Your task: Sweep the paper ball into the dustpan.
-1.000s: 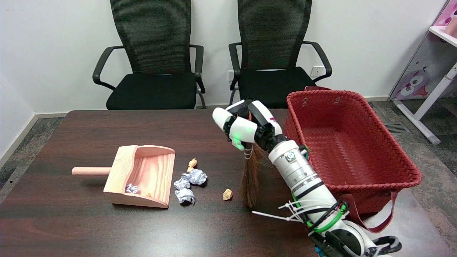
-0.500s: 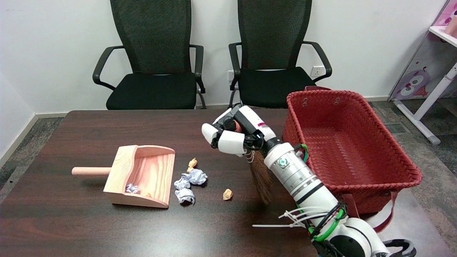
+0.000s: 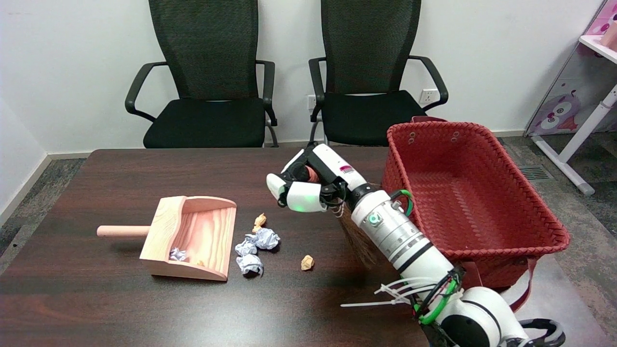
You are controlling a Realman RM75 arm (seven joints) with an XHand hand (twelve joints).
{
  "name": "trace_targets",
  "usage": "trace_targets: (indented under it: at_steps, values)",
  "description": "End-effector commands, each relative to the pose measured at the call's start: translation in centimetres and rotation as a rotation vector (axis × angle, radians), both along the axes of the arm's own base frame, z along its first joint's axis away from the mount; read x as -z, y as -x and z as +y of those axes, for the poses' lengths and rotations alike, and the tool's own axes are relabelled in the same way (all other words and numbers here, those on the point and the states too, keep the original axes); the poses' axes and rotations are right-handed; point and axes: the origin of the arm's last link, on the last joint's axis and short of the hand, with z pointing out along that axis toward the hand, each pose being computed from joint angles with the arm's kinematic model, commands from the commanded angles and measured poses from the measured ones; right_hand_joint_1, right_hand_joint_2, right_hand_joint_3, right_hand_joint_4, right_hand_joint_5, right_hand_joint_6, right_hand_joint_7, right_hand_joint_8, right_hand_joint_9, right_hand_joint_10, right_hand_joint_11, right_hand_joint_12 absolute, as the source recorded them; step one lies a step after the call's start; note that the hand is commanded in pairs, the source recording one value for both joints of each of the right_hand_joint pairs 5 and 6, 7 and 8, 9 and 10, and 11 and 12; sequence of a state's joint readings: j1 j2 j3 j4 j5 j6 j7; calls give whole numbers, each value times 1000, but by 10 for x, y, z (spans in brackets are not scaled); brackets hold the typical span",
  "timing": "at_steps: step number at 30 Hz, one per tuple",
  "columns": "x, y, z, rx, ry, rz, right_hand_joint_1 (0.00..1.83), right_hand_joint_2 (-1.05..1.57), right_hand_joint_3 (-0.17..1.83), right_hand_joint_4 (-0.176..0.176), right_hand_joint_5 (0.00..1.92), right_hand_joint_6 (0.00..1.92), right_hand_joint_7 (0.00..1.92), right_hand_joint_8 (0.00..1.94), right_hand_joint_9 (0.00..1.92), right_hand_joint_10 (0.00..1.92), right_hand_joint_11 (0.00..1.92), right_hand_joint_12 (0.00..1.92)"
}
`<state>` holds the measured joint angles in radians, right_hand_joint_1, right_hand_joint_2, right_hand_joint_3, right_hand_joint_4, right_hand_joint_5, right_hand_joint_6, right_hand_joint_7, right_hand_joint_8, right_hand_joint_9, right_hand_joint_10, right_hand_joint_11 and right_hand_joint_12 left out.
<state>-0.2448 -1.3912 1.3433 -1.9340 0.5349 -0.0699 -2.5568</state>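
My right hand (image 3: 308, 183) grips the handle of a small straw broom (image 3: 357, 240), whose brown bristles hang down and back under my forearm, off the table. A wooden dustpan (image 3: 193, 236) lies at the left, mouth facing right, with a small white paper ball (image 3: 177, 254) inside. Just right of its mouth lie three white paper balls (image 3: 255, 248) and a tan scrap (image 3: 260, 220). A tan paper ball (image 3: 307, 262) sits further right, left of the bristles and apart from them.
A red woven basket (image 3: 525, 212) stands at the table's right, close beside my forearm. Two black office chairs (image 3: 207, 96) stand behind the table. The dustpan's round handle (image 3: 123, 231) points left.
My right hand has moved left and tilted, swinging the broom's bristles right and up, away from the tan paper ball. The paper balls and dustpan have not moved.
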Motion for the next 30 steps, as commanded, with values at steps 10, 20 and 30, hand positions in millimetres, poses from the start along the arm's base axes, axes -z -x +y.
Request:
trace_targets:
  at_steps: [10, 20, 30]
  values:
    - [41, 25, -42, 26, -65, -71, 932, 1571, 1833, 130, 1920, 1920, 1920, 1920, 1920, 1920, 1920, 1920]
    - [76, 34, -72, 32, -128, -221, 861, 1571, 1833, 90, 1920, 1920, 1920, 1920, 1920, 1920, 1920, 1920]
    - [99, 38, -82, 105, -188, -421, 821, 1513, 1833, 48, 1920, 1920, 1920, 1920, 1920, 1920, 1920, 1920]
